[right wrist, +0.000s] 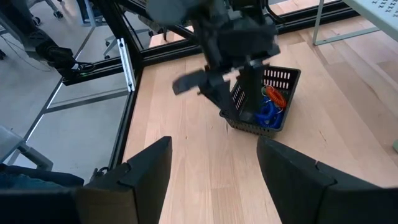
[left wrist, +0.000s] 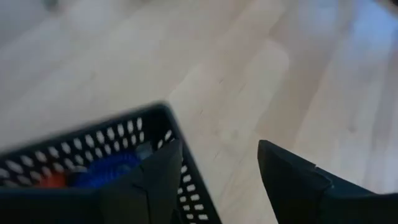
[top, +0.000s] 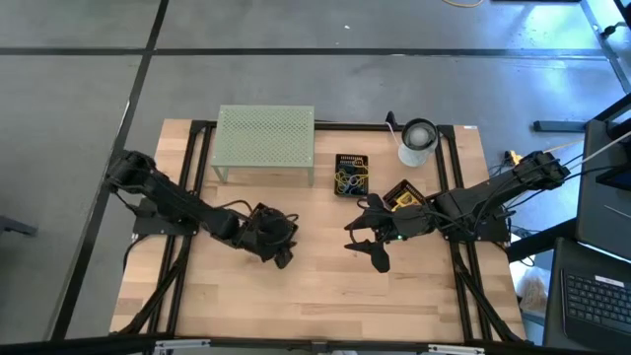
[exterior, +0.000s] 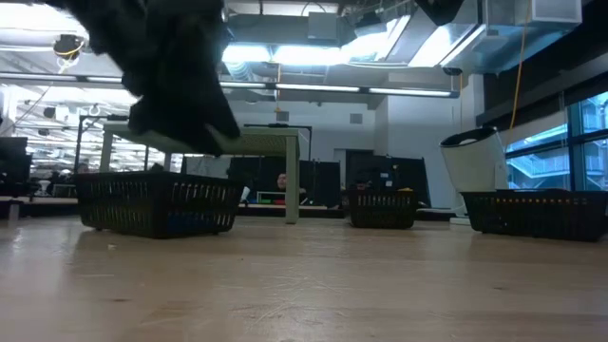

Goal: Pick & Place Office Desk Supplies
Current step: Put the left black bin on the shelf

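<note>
The wooden table (top: 325, 296) has a pale, smooth plank top inside a black metal frame; I take its near edge as the landmark. Closest to that edge is the left gripper (top: 283, 258), its dark fingers spread apart and holding nothing. It hangs over a black basket (right wrist: 264, 102) with perforated plastic walls, where blue loop clips (right wrist: 268, 115) and an orange-red clip (right wrist: 273, 95) lie. In the high view the arm hides this basket almost fully.

A little further from the edge, the right gripper (top: 370, 248) is also spread and empty above bare wood.

Further back stand a second black basket (top: 351, 175) with thin yellow and pale-blue cords, and a third one (top: 402, 195) with something yellow, half covered by the right arm.

Farthest from the edge are the pale-green mesh stand (top: 264, 138), flat and finely perforated, and a white open bin (top: 417, 142).
</note>
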